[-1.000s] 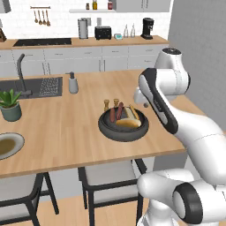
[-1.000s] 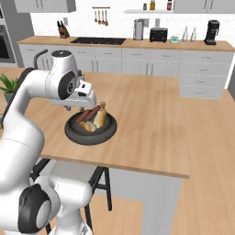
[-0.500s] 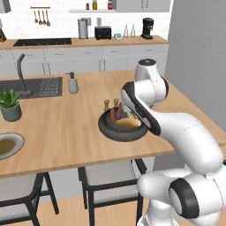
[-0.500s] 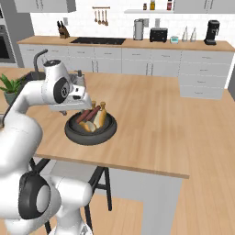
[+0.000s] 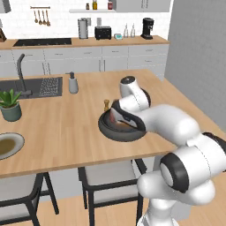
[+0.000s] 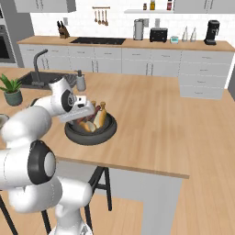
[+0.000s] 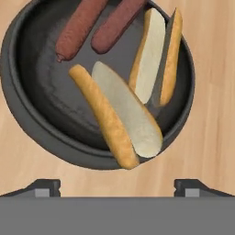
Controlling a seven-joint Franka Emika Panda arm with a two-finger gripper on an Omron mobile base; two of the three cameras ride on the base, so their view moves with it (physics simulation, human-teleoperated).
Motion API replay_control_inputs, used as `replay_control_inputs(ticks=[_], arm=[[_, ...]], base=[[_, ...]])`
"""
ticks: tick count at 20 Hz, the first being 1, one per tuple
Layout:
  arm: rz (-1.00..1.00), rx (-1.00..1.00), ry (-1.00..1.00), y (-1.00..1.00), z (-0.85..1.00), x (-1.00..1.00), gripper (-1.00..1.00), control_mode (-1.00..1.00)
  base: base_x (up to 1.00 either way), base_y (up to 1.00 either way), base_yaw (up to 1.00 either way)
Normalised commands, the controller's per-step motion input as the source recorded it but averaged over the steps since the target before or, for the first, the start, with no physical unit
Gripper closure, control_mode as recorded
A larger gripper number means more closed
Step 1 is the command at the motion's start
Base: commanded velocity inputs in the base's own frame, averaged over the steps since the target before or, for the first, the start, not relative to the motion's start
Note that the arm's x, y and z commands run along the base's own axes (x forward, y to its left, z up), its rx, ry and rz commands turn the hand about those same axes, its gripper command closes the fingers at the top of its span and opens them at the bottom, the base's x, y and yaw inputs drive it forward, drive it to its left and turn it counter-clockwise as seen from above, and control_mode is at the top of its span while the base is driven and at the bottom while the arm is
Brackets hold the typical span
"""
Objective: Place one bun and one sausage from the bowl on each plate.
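at the left edge of the counter (image 5: 66,119), close to its front, you can see the beige-olive plate (image 5: 8,145). a little behind it, still by the left edge, a green plant in a pot (image 5: 10,105) stands next to the sink (image 5: 31,86). a soap bottle (image 5: 73,83) stands beside the sink, toward the middle of the counter.

your dark bowl (image 7: 27,114) sits near the front edge of the counter, right of the middle. the arm bends low over it, and a small brown-topped shaker (image 5: 106,105) stands just behind the bowl's left side.

look down through the hand view. in the bowl, two sausages lie side by side near the far rim, the left sausage (image 7: 79,28) and the right sausage (image 7: 118,24). one bun (image 7: 114,114) lies slanted across the middle, with its pale cut side up and its near end resting on the bowl's rim. a second bun (image 7: 153,57) leans along the right wall of the bowl, and its lower end touches the first bun.

your tool (image 7: 117,187) hangs above the near rim of the bowl. its two tips stand wide apart, with nothing between them.
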Motion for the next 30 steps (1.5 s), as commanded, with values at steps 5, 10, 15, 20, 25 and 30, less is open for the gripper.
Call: replay_control_inputs(ticks=[5,10,15,20,25,30], arm=[[0.12,-0.08,0.00,0.00,-0.45,0.65,-1.00,-1.00],[0.17,-0.04,0.05,0.00,-0.25,0.33,-1.00,-1.00],[0.14,-0.03,0.07,-0.01,-0.27,0.00,-1.00,-1.00],[0.10,-0.05,0.00,-0.11,-0.20,0.12,-1.00,-1.00],[0.02,-0.04,0.09,-0.16,-0.43,0.01,-1.00,-1.00],[0.00,0.00,0.09,0.00,-0.16,-0.17,1.00,-1.00]], base=[[0.00,0.00,0.00],[0.00,0.00,0.00],[0.00,0.00,0.00],[0.00,0.00,0.00],[0.00,0.00,0.00],[0.00,0.00,0.00]])
